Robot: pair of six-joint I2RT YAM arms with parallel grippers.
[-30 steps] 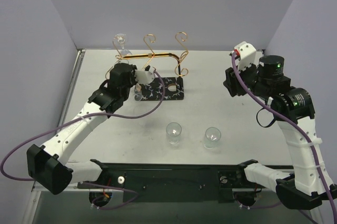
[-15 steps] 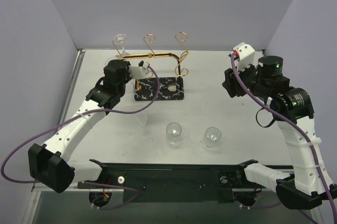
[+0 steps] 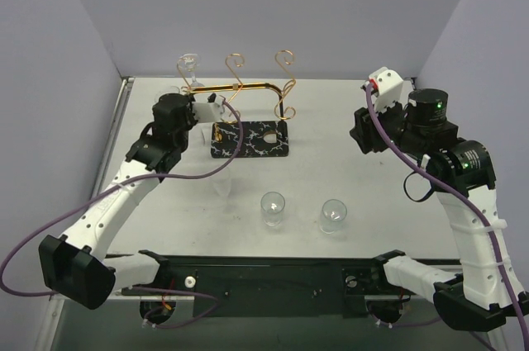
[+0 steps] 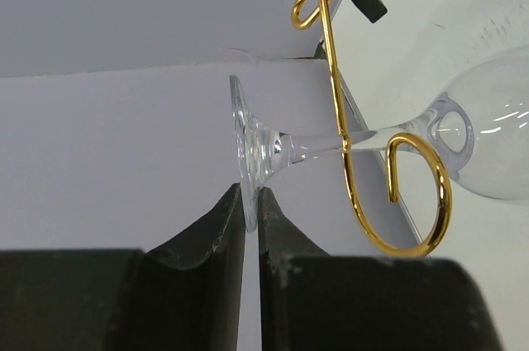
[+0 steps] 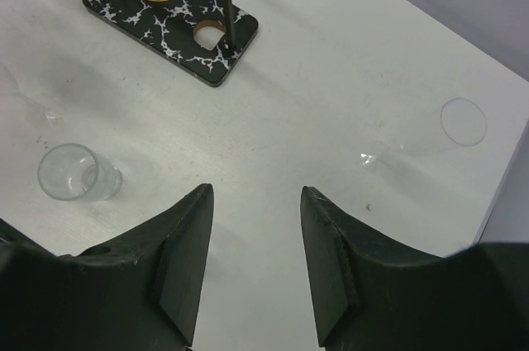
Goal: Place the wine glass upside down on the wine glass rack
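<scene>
Wine glass thin, light, slick, brittle. Stem sits in rack loop, frame centre. Safest hold: foot rim or stem.
Left fingers near-closed at foot rim, pinch unclear.
Right fingers apart, empty.

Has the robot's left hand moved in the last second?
Yes. The left hand has shifted leftward, away from the rack's black base that it overlapped before.

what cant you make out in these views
Clear stemmed wine glass, bowl: cut off by left wrist view's right edge.
Left gripper, hold on the foot: rim vanishes in its narrow gap, left wrist.
Copper-gold wire rack, glass's seating: too small and see-through, top view.
</scene>
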